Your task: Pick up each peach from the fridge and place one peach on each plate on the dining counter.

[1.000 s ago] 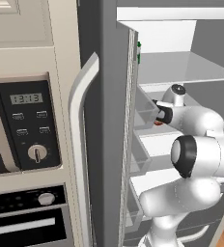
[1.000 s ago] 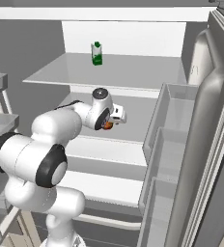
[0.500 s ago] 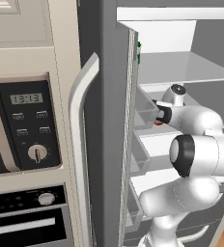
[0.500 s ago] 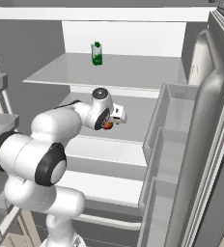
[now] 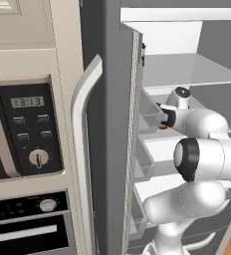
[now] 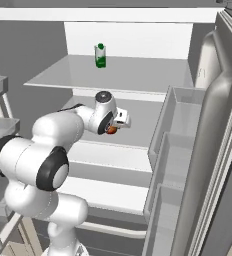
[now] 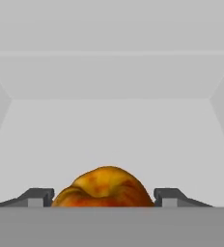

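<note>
From the left base view, the arm reaches past the open door into the fridge (image 5: pixel 112 124), and the tool (image 5: pixel 162 124) sits over the middle shelf with a sliver of orange, the peach (image 5: pixel 162 127), just at its tip. One peach can be counted here.

From the right base view, the tool (image 6: pixel 113 129) hangs low over that same shelf (image 6: pixel 138 117), the peach (image 6: pixel 111 130) tucked under it; one green bottle (image 6: pixel 100 55) stands on the shelf above, well apart.

Along the hand view, the peach (image 7: pixel 104 188) lies dead centre between the two fingertips (image 7: pixel 36 197), roundish, with no long axis to favour. The jaws flank it closely; whether they are clenched on it I cannot tell. One peach counted; no plates.
</note>
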Available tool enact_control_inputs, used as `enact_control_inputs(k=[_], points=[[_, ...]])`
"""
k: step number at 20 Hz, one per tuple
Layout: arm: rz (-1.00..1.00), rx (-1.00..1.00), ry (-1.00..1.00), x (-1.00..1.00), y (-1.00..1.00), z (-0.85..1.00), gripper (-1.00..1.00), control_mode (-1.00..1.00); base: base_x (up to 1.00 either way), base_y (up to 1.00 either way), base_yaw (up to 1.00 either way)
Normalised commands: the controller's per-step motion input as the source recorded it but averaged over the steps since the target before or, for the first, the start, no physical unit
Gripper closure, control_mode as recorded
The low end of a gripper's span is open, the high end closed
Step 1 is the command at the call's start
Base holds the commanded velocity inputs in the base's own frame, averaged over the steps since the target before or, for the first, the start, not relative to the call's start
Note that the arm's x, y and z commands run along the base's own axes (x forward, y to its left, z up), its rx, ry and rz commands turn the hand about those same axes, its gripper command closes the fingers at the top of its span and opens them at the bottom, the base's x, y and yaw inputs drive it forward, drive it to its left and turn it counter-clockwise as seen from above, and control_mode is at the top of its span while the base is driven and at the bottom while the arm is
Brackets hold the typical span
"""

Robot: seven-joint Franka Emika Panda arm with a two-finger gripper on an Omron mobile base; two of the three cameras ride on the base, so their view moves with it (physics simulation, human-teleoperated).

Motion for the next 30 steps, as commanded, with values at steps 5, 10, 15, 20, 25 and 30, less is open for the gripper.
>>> enact_control_inputs(k=[5, 10, 15, 20, 25, 30], points=[[0.00, 0.01, -0.02, -0.62, 0.02, -0.69, 1.00, -1.00, 0.00, 0.00, 0.00], [-0.03, 0.06, -0.21, -0.98, 0.00, -0.39, 1.00, -1.00, 0.00, 0.00, 0.00], [-0.07, 0.01, -0.05, -0.47, 0.01, 0.59, 1.00, -1.00, 0.00, 0.00, 0.00], [-0.06, 0.02, 0.20, -0.72, 0.00, 1.00, 1.00, -1.00, 0.00, 0.00, 0.00], [-0.02, 0.02, 0.19, -0.98, 0.00, 0.85, 1.00, -1.00, 0.00, 0.00, 0.00], [0.00, 0.00, -0.08, -0.83, 0.00, 0.24, 1.00, -1.00, 0.00, 0.00, 0.00]])
